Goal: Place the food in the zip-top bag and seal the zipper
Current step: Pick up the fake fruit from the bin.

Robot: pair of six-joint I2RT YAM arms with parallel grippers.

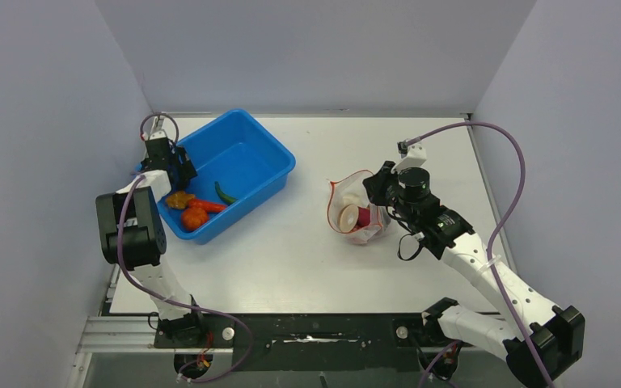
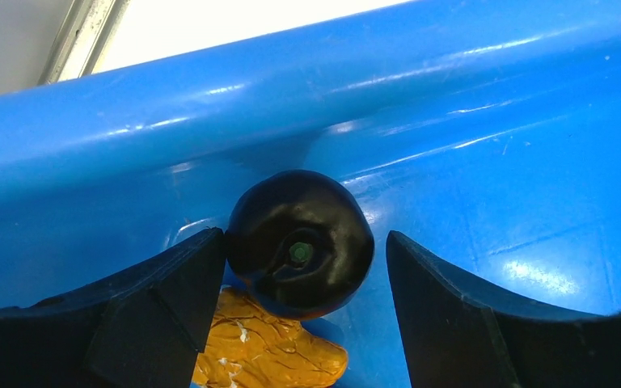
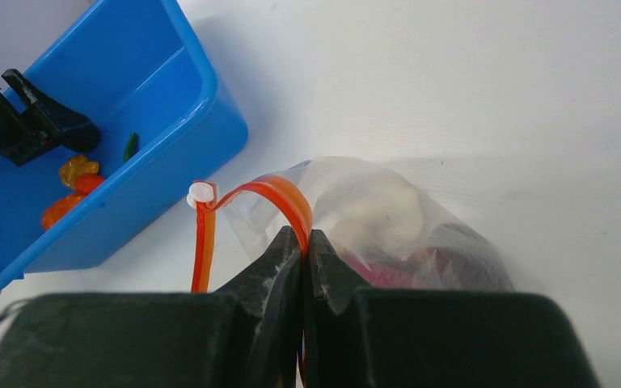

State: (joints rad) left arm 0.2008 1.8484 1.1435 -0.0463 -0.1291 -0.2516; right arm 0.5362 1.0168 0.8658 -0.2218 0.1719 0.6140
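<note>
My left gripper reaches into the blue bin, open, with a dark round food piece between its fingers. The left finger touches the piece and the right finger stands apart. An orange piece lies just under it. More orange pieces and a green one lie in the bin. The clear zip-top bag lies mid-table with white and red food inside. My right gripper is shut on its red zipper, holding the mouth up and open.
The blue bin stands at the back left, its wall close in front of my left gripper. It also shows in the right wrist view. A white slider tab sits at the zipper's end.
</note>
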